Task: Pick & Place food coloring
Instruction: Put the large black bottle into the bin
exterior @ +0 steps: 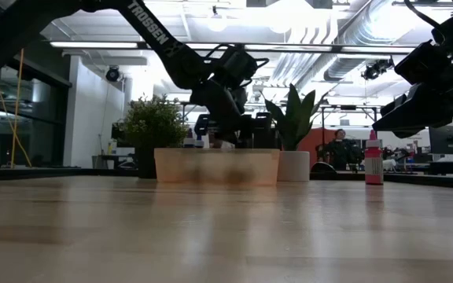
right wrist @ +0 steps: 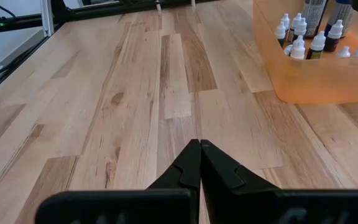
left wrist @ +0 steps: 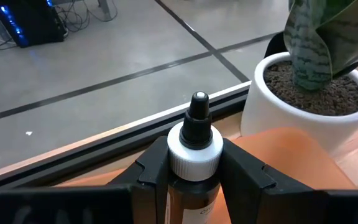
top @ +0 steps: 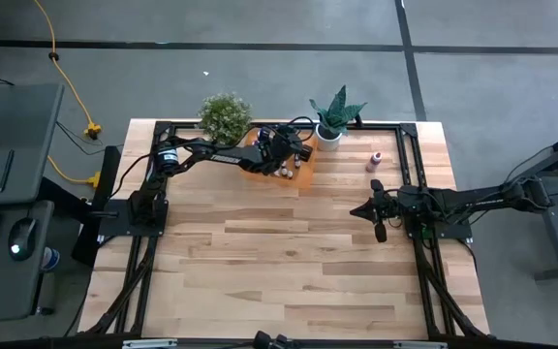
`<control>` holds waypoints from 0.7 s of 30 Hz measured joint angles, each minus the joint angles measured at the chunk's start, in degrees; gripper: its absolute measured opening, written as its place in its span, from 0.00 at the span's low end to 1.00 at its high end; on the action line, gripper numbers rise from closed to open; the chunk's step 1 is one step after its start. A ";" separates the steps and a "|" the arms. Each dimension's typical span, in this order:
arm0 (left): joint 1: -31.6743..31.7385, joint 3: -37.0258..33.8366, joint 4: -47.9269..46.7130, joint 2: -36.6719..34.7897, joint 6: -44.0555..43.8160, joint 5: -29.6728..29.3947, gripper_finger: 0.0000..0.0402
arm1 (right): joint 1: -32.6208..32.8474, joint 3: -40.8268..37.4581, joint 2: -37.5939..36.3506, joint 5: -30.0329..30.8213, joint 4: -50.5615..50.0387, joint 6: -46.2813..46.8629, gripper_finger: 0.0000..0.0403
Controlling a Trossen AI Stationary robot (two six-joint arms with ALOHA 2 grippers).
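1. Gripped between left gripper [left wrist: 194, 180] fingers [left wrist: 244, 177]: bottle [left wrist: 195, 146], lifted over orange bin [top: 271, 167] for carrying out.
2. Right gripper [right wrist: 199, 163] shut, idle above table [top: 289, 262].
3. Pink bottle [top: 375, 161] already out, upright on table.

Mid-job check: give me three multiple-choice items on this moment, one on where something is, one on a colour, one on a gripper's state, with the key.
1. Where does the pink bottle stand?
A. inside the orange tray
B. on the bare table, apart from the tray
C. in the right gripper

2. What colour is the pot of the broad-leaved plant?
A. white
B. black
C. blue

3. What is the left gripper doing?
A. standing open and empty
B. shut on a brown dropper bottle
C. shut on a plant leaf

Key: 1 B, the high view shows it alone between the orange tray and the right gripper. 2 A, the left wrist view shows a white pot. 3 B, both fingers press the brown dropper bottle.
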 joint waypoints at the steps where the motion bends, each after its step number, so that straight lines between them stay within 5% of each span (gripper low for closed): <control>1: 0.00 0.00 0.10 0.00 0.00 0.05 0.25 | 0.02 0.01 0.01 0.00 0.01 0.00 0.00; 8: 0.00 0.00 -0.19 0.00 0.00 0.11 0.27 | 0.00 0.02 0.00 0.00 0.01 0.00 0.00; 21: -0.02 0.00 0.28 -0.07 1.00 0.01 0.50 | 0.00 0.01 0.01 0.00 0.00 0.00 0.00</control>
